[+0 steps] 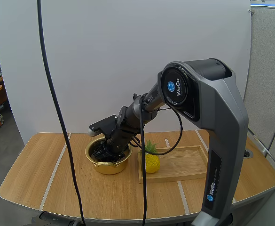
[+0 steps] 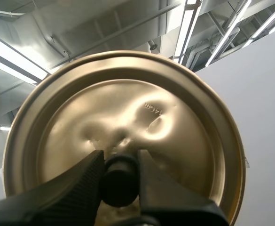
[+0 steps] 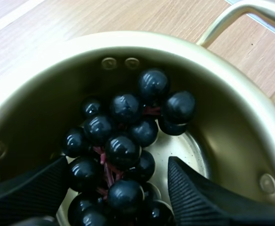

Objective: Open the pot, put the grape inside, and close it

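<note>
Bench [image 1: 57,181] of pale wood carries everything in the high view. The right arm [image 1: 212,117], grey and bulky, reaches forward and down from the near right edge to the pot. A wooden tray [image 1: 186,162] lies on the bench just right of the pot, its left end close beside it. The pot [image 1: 110,167], gold with loop handles, stands open on the bench. The right gripper [image 1: 104,150] is lowered into its mouth. In the right wrist view its 2 fingers [image 3: 198,197] stand wide apart inside the pot wall, closed on nothing, with the bunch between them. The lid [image 2: 128,103], gold too, is held aloft, its knobbed top face showing in the left wrist view. The bunch of grapes [image 3: 123,150], dark and glossy with red stems, lies on the pot's floor. A small yellow toy pineapple [image 1: 151,161] stands upright at the tray's left end. The left gripper [image 2: 119,157] has its 2 fingers closed on the lid's black knob [image 2: 120,183], pinching it from both sides.
</note>
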Robot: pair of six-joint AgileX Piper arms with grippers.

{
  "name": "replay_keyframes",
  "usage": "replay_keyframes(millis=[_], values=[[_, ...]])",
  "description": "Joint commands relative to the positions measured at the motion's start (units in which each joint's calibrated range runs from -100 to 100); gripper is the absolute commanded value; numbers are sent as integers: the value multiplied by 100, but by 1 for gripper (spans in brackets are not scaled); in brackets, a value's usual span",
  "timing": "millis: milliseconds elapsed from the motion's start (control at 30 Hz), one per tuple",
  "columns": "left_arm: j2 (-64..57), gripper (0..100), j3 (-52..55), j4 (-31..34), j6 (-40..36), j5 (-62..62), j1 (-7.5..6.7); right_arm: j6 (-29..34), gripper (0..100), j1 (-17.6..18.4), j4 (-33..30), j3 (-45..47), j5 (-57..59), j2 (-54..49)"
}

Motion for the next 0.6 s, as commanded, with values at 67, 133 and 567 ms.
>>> replay_keyframes(millis=[67,133,567], values=[[-33,0,-41,12,-29,-192,-11,55,100,19,-84,45,294,-334],[-33,0,-41,12,-29,-192,-11,55,100,19,-84,45,336,-536],[-33,0,-41,12,-29,-192,-11,571,100,5,-455,45,1203,-2046]])
